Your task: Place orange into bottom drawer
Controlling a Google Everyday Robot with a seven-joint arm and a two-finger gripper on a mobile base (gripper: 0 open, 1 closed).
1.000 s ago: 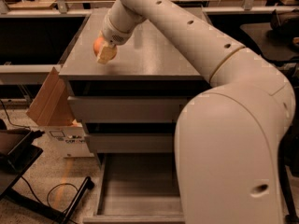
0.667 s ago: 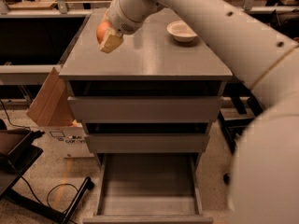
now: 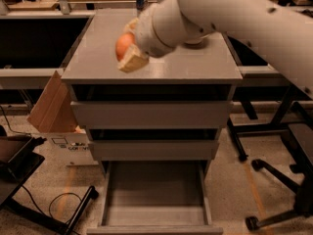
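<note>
Here, the gripper (image 3: 131, 52) is clamped on the orange (image 3: 123, 45), in the air over the cabinet (image 3: 195, 65) top's front left. The bottom drawer (image 3: 156, 197) lies open well below. Released too high, the round fruit could bounce out over the low walls.

A: How's the light?
B: Dim and warm, falling from above the cabinet (image 3: 151, 115). Its worktop (image 3: 93, 62) shows a soft sheen; the gaps under the drawer fronts are black.
A: Any blur?
B: The arm (image 3: 234, 13) over the cabinet's top is smeared. The tool (image 3: 126, 53), above the cabinet's front left, clasps the orange (image 3: 124, 43), the brightest spot. The bottom drawer (image 3: 154, 199) lies in grey shade.
</note>
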